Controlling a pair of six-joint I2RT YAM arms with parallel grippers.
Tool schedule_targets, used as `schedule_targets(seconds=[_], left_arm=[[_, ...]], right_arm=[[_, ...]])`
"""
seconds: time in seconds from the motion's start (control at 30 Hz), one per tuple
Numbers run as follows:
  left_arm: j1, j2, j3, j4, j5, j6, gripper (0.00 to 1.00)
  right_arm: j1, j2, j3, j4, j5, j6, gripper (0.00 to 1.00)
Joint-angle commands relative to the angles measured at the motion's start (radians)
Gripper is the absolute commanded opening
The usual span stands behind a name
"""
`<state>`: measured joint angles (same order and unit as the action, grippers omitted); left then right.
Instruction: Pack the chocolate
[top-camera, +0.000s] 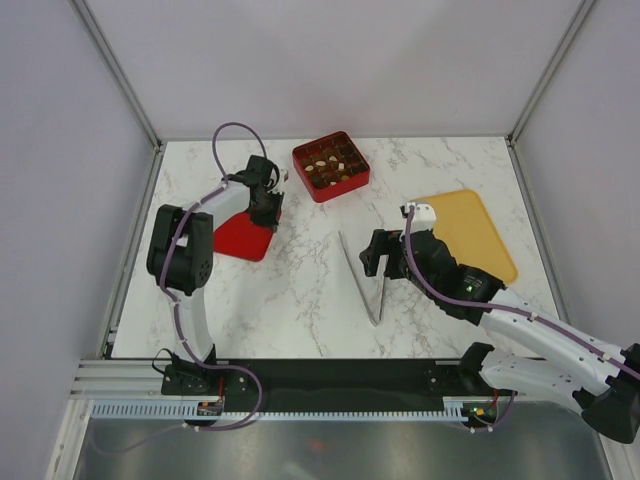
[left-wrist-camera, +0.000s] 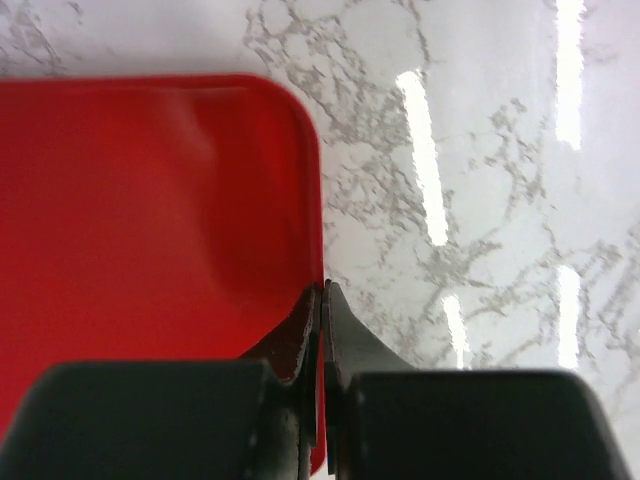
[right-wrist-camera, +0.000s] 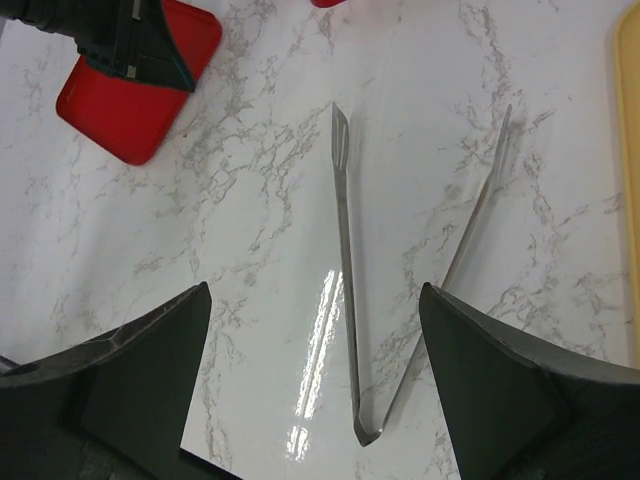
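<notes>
So the chocolate (top-camera: 331, 167) is sitting in the cells of the red gridded box (top-camera: 305, 176), up near the far edge of the worktop (top-camera: 300, 300), roughly mid-way along. It's mostly dark pieces with a few pale ones.

The left claw (left-wrist-camera: 322, 300) is pinched together on the rim of the flat red lid (left-wrist-camera: 150, 220), which lies over toward the left edge, and the rim is right there between the tips. The right claw (right-wrist-camera: 312, 290) is spread wide and holds nothing. It hangs over the metal tongs (right-wrist-camera: 345, 260) in the middle of the worktop, with a finger on either side. The yellow tray (top-camera: 470, 230) is by the right edge, and I can't see any pieces on it.

Handling-wise, my guess is that these bits are super light, rigid and smooth. They're way smaller than either claw, so they'd be easy to flick out or scuff. I'd grab one by two opposite flat sides with the tong tips, using a gentle squeeze. The lid looks thin and stiff, so an edge pinch seems fine.
</notes>
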<state>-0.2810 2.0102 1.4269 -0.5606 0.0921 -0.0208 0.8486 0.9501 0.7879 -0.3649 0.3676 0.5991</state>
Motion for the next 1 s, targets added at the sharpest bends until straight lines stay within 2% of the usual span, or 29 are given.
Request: schedule_targets(seconds=[0.0, 0.13, 0.37, 0.4, 0.43, 0.5, 0.57, 0.6, 0.7, 0.73, 0.8, 0.97], left_arm=[[0.002, -0.12, 0.004, -0.027, 0.125, -0.031, 0.02], [0.002, -0.231, -0.009, -0.05, 0.293, -0.06, 0.02], [0.0, -0.456, -0.072, -0.081, 0.608, -0.114, 0.02], [0.002, -0.476, -0.078, -0.085, 0.632, -0.12, 0.02], [0.002, -0.491, -0.085, -0.09, 0.647, -0.128, 0.02], [0.002, -0.533, -0.109, -0.108, 0.705, -0.145, 0.02], [0.002, -0.557, -0.147, -0.11, 0.78, -0.16, 0.02], [0.002, -0.579, -0.161, -0.11, 0.811, -0.162, 0.02], [0.0, -0.608, -0.198, -0.113, 0.86, -0.179, 0.02], [0.0, -0.623, -0.203, -0.116, 0.862, -0.182, 0.02], [0.002, -0.634, -0.212, -0.131, 0.876, -0.186, 0.02], [0.0, -0.648, -0.206, -0.144, 0.9, -0.203, 0.02]], right_arm=[[-0.002, 0.004, 0.048, 0.086, -0.079, -0.053, 0.93], [-0.019, 0.03, 0.071, 0.239, -0.202, -0.155, 0.93], [-0.157, 0.199, 0.246, 0.288, -0.439, -0.51, 0.93], [-0.186, 0.21, 0.258, 0.316, -0.458, -0.589, 0.93], [-0.195, 0.217, 0.264, 0.322, -0.566, -0.652, 0.93], [-0.197, 0.223, 0.269, 0.314, -0.662, -0.842, 0.93], [-0.197, 0.21, 0.249, 0.325, -0.769, -0.964, 0.94], [-0.197, 0.207, 0.228, 0.325, -0.8, -1.092, 0.94], [-0.197, 0.213, 0.226, 0.307, -0.849, -1.229, 0.92], [-0.197, 0.22, 0.231, 0.287, -0.866, -1.324, 0.9], [-0.197, 0.231, 0.258, 0.2, -0.926, -1.433, 0.87], [-0.163, 0.265, 0.297, 0.112, -0.9, -1.633, 0.83]])
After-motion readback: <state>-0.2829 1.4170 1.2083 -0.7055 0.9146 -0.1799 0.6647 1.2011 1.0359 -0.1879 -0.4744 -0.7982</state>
